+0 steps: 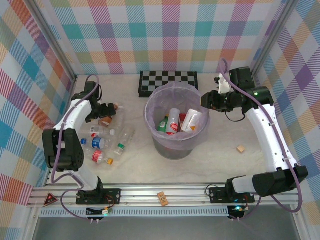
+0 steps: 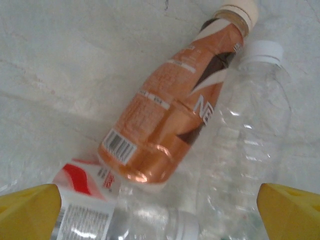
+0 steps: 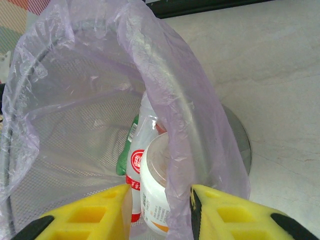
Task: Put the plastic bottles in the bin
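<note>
Only one step runs now. Right gripper [image 3: 162, 212] waits part open and empty above a white bottle [image 3: 154, 187], which lies inside the lavender-lined bin [image 3: 186, 102]. Left gripper [image 2: 160, 212] hangs wide open over an amber-brown bottle [image 2: 162, 117]. It lies on the table [image 1: 210, 165] left of the bin, touching a clear bottle [image 2: 250, 135]. Next move there: lower, straddle, close.

Perhaps ten bottles [image 1: 98, 143], one bin [image 1: 170, 149], one checkerboard [image 1: 167, 80], one tan block [image 1: 241, 149]
</note>
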Motion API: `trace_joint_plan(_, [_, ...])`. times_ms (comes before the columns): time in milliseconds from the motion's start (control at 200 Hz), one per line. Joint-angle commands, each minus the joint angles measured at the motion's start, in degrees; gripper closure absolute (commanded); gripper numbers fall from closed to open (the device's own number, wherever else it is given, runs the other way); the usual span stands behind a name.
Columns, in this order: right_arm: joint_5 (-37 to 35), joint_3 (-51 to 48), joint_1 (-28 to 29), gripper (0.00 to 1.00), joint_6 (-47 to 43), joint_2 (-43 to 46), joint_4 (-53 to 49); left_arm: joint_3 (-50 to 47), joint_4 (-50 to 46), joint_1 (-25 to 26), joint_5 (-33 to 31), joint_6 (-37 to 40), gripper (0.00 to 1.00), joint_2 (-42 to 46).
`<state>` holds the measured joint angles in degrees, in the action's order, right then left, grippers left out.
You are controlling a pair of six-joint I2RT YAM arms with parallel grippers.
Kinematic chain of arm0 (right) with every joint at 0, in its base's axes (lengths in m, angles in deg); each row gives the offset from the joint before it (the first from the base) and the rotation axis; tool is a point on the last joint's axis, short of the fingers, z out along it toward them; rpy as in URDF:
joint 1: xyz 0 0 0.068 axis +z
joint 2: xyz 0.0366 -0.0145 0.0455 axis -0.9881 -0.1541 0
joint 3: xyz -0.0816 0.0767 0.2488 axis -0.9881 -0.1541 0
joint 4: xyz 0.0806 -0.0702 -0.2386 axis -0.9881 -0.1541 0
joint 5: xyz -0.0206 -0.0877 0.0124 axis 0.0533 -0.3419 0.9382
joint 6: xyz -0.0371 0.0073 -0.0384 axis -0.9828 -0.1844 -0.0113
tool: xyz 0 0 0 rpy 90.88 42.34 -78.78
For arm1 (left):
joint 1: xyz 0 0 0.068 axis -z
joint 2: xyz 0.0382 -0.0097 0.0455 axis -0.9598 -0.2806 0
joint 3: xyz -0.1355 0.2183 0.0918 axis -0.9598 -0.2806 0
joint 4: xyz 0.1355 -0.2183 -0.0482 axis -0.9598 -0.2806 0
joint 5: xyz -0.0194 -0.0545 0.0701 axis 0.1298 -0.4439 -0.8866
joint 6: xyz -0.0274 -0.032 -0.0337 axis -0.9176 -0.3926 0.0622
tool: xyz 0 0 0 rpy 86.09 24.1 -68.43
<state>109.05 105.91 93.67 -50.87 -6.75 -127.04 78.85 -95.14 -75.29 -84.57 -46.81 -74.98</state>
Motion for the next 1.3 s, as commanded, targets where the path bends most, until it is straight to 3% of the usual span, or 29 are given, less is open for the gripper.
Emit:
trace_joint_plan(0, [1.09,-0.23,0.21,0.63,-1.46,-0.07,0.15,1.46,3.51,0.05,-1.74,3.54,0.0,-2.38])
trace_joint_plan(275, [0.59,-0.8,0.21,0.63,-1.63,0.35,-0.05,4.97,1.35,0.0,-3.99,7.04,0.02,-8.79])
trace_joint_plan(795, [-0.13,-0.97,0.18,0.63,-1.68,0.82,-0.14,11.72,0.41,-0.17,-4.87,6.19,0.11,-19.24])
trace_joint_plan(1070, [0.02,-0.89,0.21,0.63,-1.63,0.72,0.03,13.31,-0.34,-0.35,-5.64,4.89,0.32,-20.73])
trace_joint_plan(1295, [0.73,-0.37,0.15,0.63,-1.2,0.42,0.38,14.09,-1.3,-0.37,-6.59,4.09,0.4,-18.54])
